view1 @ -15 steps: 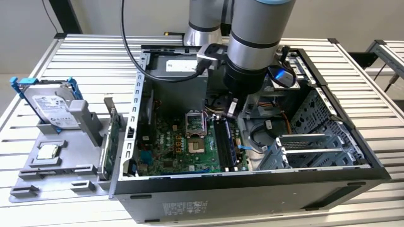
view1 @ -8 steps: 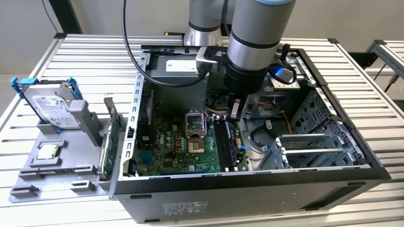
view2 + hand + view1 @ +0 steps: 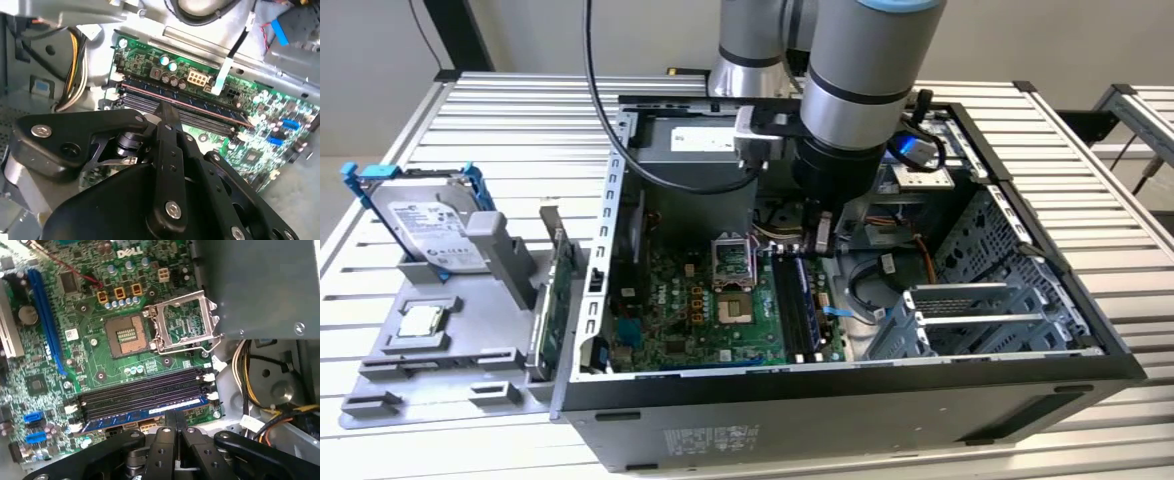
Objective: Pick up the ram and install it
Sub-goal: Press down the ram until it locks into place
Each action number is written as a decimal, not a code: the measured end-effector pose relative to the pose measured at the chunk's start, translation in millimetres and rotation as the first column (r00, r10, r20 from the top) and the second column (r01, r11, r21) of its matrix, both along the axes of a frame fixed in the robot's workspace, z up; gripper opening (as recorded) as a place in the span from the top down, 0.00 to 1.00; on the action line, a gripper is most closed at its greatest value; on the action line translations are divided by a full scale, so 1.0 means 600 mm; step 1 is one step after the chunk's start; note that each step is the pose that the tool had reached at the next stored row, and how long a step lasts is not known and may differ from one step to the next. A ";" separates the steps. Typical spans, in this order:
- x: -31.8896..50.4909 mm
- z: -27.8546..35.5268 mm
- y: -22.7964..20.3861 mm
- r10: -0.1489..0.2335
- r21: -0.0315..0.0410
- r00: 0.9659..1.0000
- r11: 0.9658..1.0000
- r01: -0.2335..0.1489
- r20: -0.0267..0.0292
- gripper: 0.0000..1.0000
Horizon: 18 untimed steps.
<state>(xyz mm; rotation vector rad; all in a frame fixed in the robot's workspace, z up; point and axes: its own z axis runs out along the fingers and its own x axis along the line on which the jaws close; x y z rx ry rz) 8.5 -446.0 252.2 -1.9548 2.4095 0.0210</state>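
Ram sits in the outermost motherboard slot — gripper at its 6 o'clock edge, fingers pressed together above it.

Bright, even, cool overhead light in the exterior view, washing the slatted tabletop near white. Soft glare down the grey arm; deeper shade inside the computer case, darkest under the arm. Sharp throughout, slight bowing of lines toward the edges. In both wrist views, evenly lit motherboard in crisp focus, small glints on the metal socket frame in the first. Black gripper close to the lens, soft and underexposed, faint sheen on its screws.
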 end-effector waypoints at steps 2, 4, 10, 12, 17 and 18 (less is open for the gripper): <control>0.000 -0.001 0.0000 0.036 0.000 0.999 0.999 -0.036 0.000 1.00; 0.000 -0.002 0.0000 0.073 0.000 0.997 0.997 -0.073 0.000 1.00; 0.000 -0.005 0.0000 0.182 0.000 0.983 0.983 -0.182 0.000 1.00; 0.000 -0.006 0.0000 0.217 0.000 0.976 0.976 -0.217 0.000 1.00; 0.006 -0.007 -0.0007 0.237 0.001 0.971 0.971 -0.237 -0.003 1.00; 0.010 -0.008 -0.0017 0.237 0.001 0.972 0.972 -0.237 -0.003 1.00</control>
